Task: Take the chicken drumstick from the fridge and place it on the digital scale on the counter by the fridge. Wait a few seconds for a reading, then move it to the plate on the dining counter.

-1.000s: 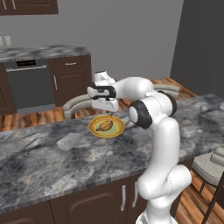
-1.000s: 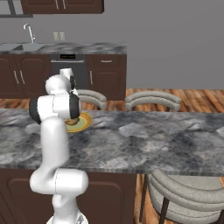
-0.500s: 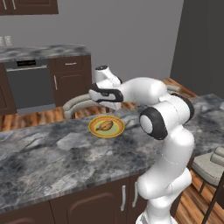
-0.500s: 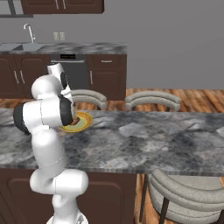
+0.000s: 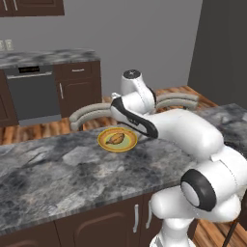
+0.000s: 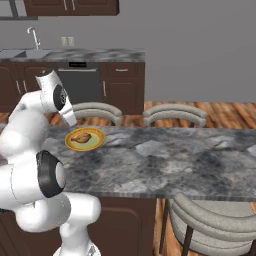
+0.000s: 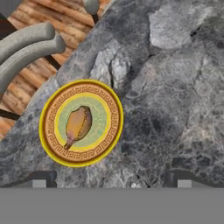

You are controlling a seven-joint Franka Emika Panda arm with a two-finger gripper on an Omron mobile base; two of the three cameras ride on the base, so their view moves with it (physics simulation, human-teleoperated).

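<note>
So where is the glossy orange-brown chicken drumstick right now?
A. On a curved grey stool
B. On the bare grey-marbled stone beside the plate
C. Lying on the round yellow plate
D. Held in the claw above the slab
C: the glossy orange-brown chicken drumstick lies inside the round yellow plate on the grey-marbled slab, with nothing between the claw's tips.

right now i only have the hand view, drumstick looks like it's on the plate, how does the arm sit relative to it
Observer: In the left base view the arm reaches over the dining counter; its hand hangs above the plate, near the rim.
Operator: anything past the counter
Observer: Two grey stool backs line the far edge.
Operator: drumstick fully on
Observer: Yes; in the right base view the chicken drumstick lies inside the rim.
</note>
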